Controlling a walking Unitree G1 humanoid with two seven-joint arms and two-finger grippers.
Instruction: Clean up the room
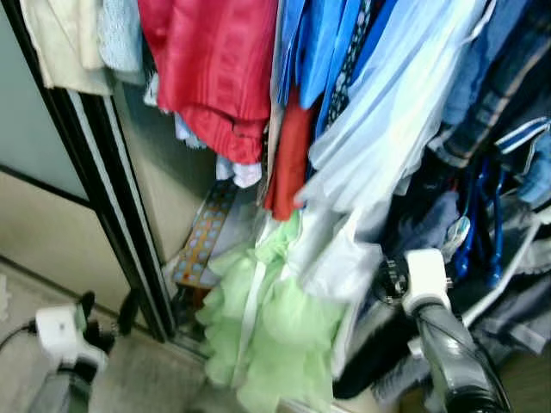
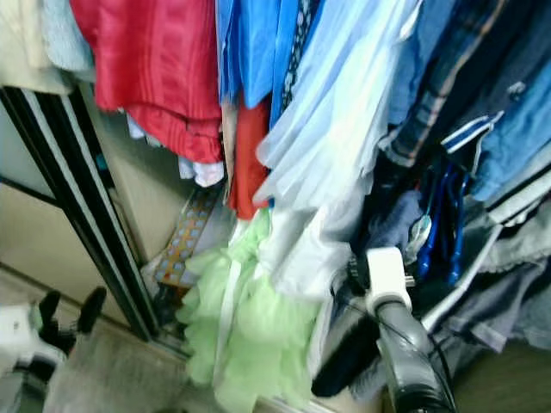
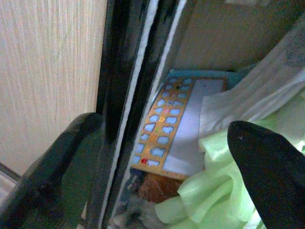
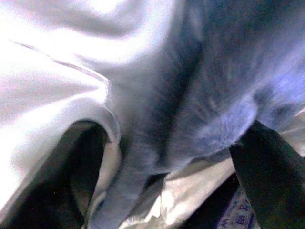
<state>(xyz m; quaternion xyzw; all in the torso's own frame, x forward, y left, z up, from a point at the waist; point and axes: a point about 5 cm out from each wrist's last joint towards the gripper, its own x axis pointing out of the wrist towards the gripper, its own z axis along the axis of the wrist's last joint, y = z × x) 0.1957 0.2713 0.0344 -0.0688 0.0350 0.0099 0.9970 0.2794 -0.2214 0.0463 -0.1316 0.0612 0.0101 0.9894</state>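
My right gripper (image 4: 167,157) is spread wide inside the closet, pressed against a grey-blue garment (image 4: 209,95), seemingly the one to tidy. I should close only on that fabric. My left gripper (image 1: 108,314) is moving, spread beside the door frame (image 1: 112,198).

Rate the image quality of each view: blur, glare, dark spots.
Eye views: soft, slightly blurred, evenly lit. Left wrist view: black fingers out of focus, patterned board fairly clear. Right wrist view: white cloth glaring, grey fabric blurred, dark shadow beneath.
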